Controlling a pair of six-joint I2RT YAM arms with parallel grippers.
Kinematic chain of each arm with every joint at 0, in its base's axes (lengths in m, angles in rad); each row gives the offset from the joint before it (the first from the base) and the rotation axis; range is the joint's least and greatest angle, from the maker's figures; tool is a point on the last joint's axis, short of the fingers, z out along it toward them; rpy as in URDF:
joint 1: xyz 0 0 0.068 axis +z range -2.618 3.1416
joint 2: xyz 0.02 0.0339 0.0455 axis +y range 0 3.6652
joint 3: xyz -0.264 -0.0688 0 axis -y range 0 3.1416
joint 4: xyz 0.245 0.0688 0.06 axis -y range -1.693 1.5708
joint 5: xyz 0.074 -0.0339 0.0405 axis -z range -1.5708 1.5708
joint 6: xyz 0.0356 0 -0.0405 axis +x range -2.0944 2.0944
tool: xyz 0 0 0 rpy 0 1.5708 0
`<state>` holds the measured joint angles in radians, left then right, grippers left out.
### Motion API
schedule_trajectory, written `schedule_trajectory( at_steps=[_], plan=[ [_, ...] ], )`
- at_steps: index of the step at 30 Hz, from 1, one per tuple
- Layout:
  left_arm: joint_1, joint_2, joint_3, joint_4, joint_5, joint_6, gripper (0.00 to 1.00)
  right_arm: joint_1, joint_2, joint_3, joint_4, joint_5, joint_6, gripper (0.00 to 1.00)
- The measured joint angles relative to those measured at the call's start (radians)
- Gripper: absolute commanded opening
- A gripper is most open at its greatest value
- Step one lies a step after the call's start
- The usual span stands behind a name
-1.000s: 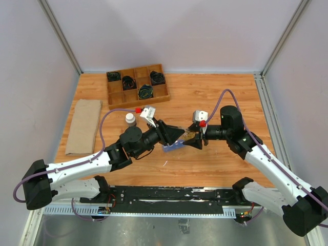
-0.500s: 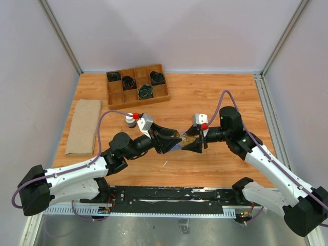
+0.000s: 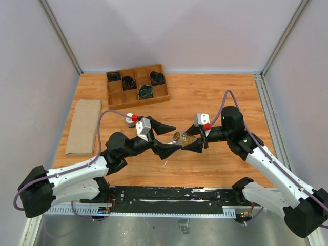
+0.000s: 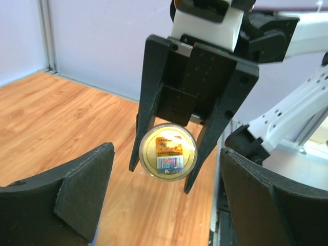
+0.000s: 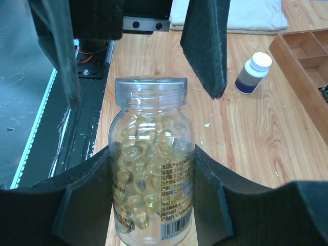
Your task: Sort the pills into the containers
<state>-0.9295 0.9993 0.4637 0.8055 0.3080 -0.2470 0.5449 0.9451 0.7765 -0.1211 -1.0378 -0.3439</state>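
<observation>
Likely uncapping — right gripper (image 3: 189, 141) clamps the clear plastic vial (image 5: 151, 154) of amber pills (image 5: 146, 177); left gripper (image 3: 169, 137), wide and empty, must grip its lid (image 5: 150, 90).

We record the vial (image 5: 151, 169) as clear and its pills (image 5: 143, 148) as pale yellow-amber. Its label (image 5: 174, 205) carries dark print and a black barcode. Seen end-on, the vial's lid (image 4: 167, 151) shows gold with a red-and-blue patch. The right fingers (image 5: 82, 205) and left fingers (image 4: 82, 189) are matte black. The counter (image 3: 205, 92) is orange-brown with wood grain. We also note a dark bottle (image 5: 251, 79) with a white cap, a tan tray (image 3: 117, 96) holding black coils (image 3: 145, 92), a beige cloth (image 3: 83, 126), and white-and-black arms (image 3: 77, 171).
</observation>
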Motion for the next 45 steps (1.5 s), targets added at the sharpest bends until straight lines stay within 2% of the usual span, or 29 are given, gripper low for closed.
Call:
schedule_trajectory(
  at_steps=[4,13,22,25,29,36,45],
  plan=[
    [0.002,-0.043,0.000,0.006,-0.029,-0.027,0.99,0.000,-0.001,0.000,0.004,-0.004,0.000,0.04],
    [0.004,-0.201,0.011,-0.092,-0.108,-0.175,0.99,0.000,-0.002,0.000,0.004,-0.007,-0.001,0.04],
    [0.004,-0.268,-0.055,-0.083,-0.206,-0.396,0.99,0.000,-0.002,0.000,0.001,0.039,-0.005,0.04],
    [-0.005,-0.262,-0.084,-0.101,-0.266,-0.468,0.99,0.000,0.002,0.000,-0.005,0.062,-0.010,0.04],
    [-0.078,-0.230,-0.075,-0.147,-0.386,-0.511,0.99,0.000,0.014,0.000,-0.013,0.087,-0.016,0.05],
    [-0.166,-0.124,0.063,-0.315,-0.577,-0.547,0.99,0.000,0.018,0.000,-0.015,0.109,-0.020,0.05],
    [-0.197,-0.015,0.165,-0.399,-0.670,-0.546,0.81,0.000,0.018,0.000,-0.016,0.124,-0.020,0.05]
  ],
)
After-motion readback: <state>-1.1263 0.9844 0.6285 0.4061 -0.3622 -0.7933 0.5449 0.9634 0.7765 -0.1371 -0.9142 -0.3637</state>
